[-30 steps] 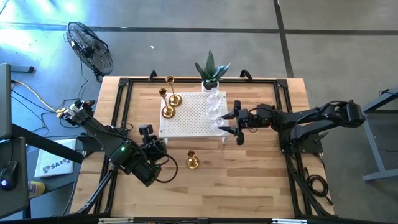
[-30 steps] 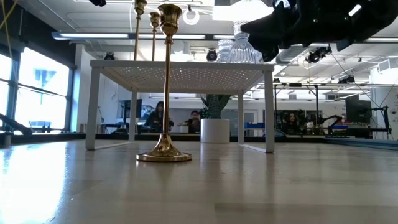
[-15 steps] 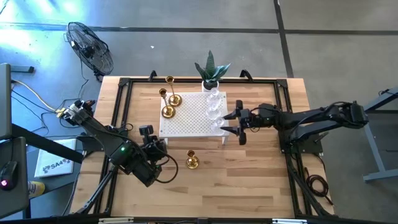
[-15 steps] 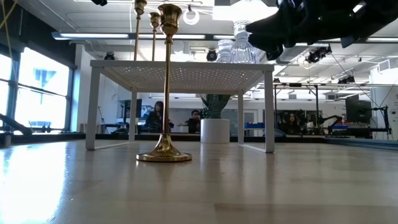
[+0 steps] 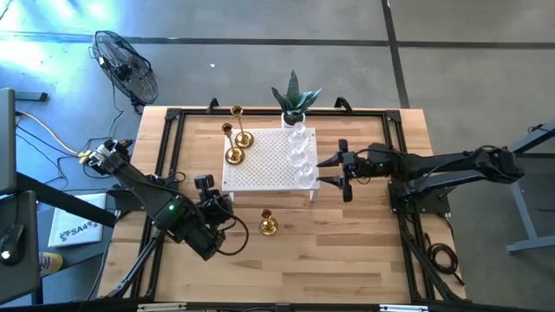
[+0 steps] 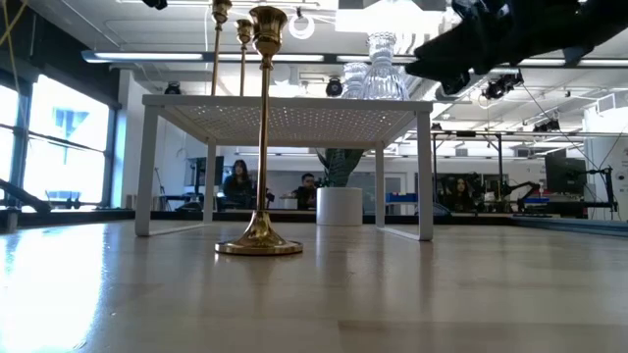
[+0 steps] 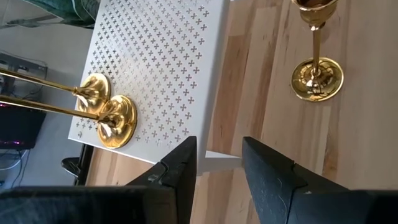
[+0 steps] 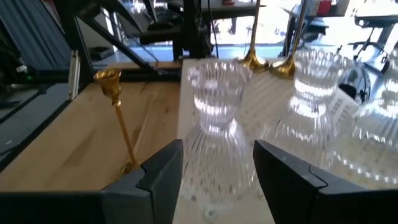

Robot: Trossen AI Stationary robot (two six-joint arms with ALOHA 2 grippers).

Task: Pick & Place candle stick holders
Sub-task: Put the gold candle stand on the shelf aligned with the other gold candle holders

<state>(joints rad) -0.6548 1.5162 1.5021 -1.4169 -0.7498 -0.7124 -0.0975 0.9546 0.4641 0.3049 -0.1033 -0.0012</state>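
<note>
Six holders: three gold, three clear glass, none pinched by either jaws.
Gold holders on stand: two gold holders [image 5: 238, 137] upright at the far-left corner of the white perforated stand [image 5: 264, 165], well apart from both jaws; bases touching or nearly so in the left wrist view [image 7: 112, 112].
Gold holder on bench: lone gold holder [image 5: 268, 224] upright on the wooden bench [image 5: 347, 251], off the stand, just beside and ahead of the left jaws; seen too in the low view [image 6: 261, 137] and the left wrist view [image 7: 316, 62].
Glass holders: row of three glass holders [image 5: 300, 152] along the stand's right edge; nearest glass holder [image 8: 217, 124] straight ahead of the right jaws, near but apart.
Left gripper [image 5: 217, 192]: high over the bench in front of the stand, jaws spread, nothing between them [image 7: 217, 168].
Right gripper [image 5: 332, 169]: level with the stand's right edge, beside the front glass holder, jaws spread and empty [image 8: 217, 177].
Potted plant [image 5: 294, 100]: behind the stand, far from both jaws.
</note>
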